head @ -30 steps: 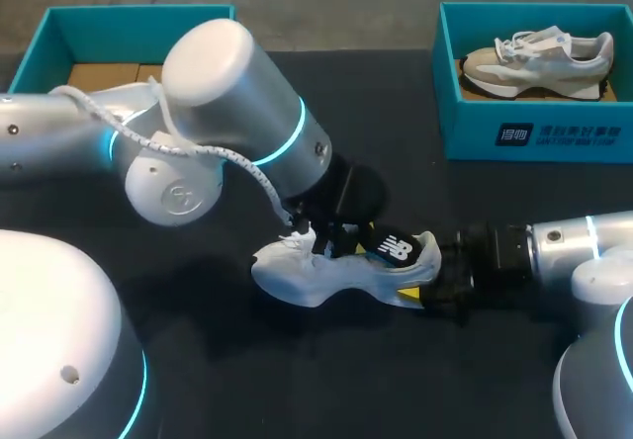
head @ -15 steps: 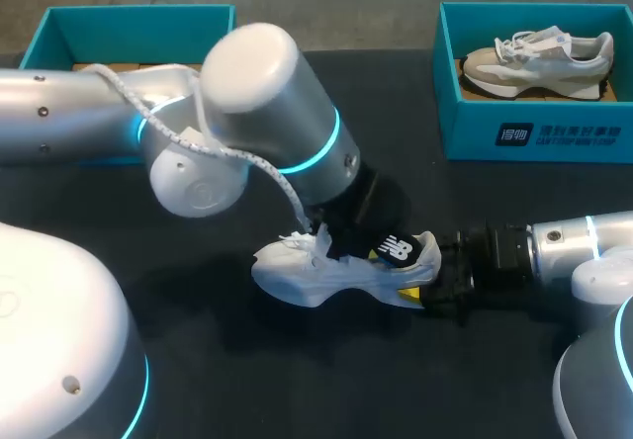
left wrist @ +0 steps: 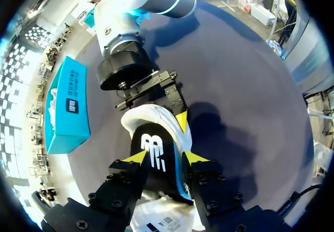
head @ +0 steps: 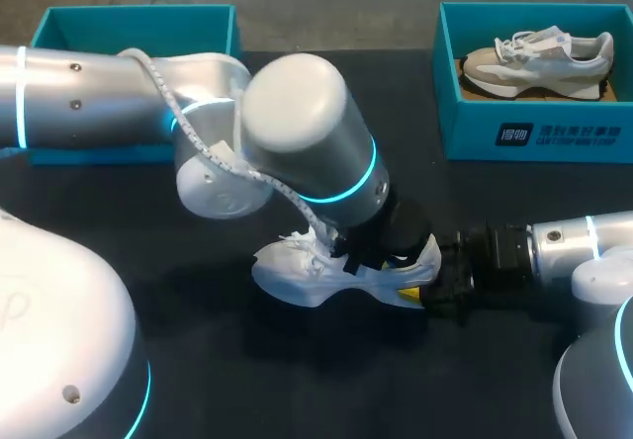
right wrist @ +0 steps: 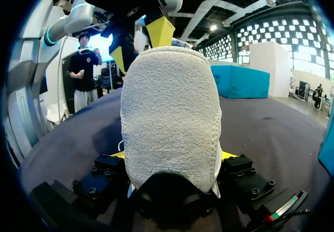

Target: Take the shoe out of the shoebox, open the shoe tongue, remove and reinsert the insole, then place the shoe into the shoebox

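A white shoe (head: 316,273) lies on its sole on the black table, toe pointing left. My right gripper (head: 431,283) is shut on its heel; in the right wrist view the grey-white heel (right wrist: 169,117) fills the space between the fingers of that gripper (right wrist: 172,158). A black insole (left wrist: 156,159) with a white logo sticks up out of the shoe's opening. My left gripper (left wrist: 165,158) comes down over the heel end, a yellow tip touching each side of the insole. In the head view the left wrist (head: 396,236) hides the insole.
A teal shoebox (head: 534,134) at the back right holds a beige shoe (head: 534,58). A second teal box (head: 134,19) stands at the back left, partly behind my left arm. Bare black tabletop lies in front of the white shoe.
My left arm has swung right along the shoe, from the laces to the heel opening, and now covers the insole in the head view. The shoe and right arm have not moved.
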Robot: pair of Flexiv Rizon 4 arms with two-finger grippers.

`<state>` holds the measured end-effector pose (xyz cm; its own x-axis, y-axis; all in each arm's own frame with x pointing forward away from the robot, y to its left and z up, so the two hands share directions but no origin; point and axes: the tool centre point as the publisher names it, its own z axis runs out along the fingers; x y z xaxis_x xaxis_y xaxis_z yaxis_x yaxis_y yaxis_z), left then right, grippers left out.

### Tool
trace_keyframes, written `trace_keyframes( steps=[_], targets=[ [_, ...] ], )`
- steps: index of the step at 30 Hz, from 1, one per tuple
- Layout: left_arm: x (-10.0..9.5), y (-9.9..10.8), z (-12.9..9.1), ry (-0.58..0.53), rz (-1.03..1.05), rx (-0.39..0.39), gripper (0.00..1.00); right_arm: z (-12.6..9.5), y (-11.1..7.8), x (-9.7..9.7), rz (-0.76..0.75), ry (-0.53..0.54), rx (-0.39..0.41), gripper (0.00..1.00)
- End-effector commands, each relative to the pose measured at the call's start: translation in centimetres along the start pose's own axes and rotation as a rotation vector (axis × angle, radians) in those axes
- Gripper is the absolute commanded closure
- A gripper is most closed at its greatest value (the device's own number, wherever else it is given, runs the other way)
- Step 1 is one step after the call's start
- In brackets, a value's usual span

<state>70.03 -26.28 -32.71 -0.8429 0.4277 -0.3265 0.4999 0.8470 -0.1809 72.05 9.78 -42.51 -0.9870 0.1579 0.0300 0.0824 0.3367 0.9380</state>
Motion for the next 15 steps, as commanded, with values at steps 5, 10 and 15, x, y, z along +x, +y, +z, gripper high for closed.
trace_keyframes(
  steps=[5, 10, 15],
  targets=[
    [0.34, -0.61, 0.68, -0.011, 0.015, -0.051, 0.56, 0.12, -0.09, 0.01, 0.000, -0.001, 0.003, 1.00],
    [0.25, -0.45, 0.83, -0.026, 0.024, -0.077, 0.54, 0.12, -0.09, 0.01, 0.000, -0.001, 0.003, 1.00],
    [0.03, -0.23, 1.21, -0.037, 0.022, -0.099, 0.54, 0.12, -0.09, 0.01, 0.000, -0.001, 0.003, 1.00]
  ],
)
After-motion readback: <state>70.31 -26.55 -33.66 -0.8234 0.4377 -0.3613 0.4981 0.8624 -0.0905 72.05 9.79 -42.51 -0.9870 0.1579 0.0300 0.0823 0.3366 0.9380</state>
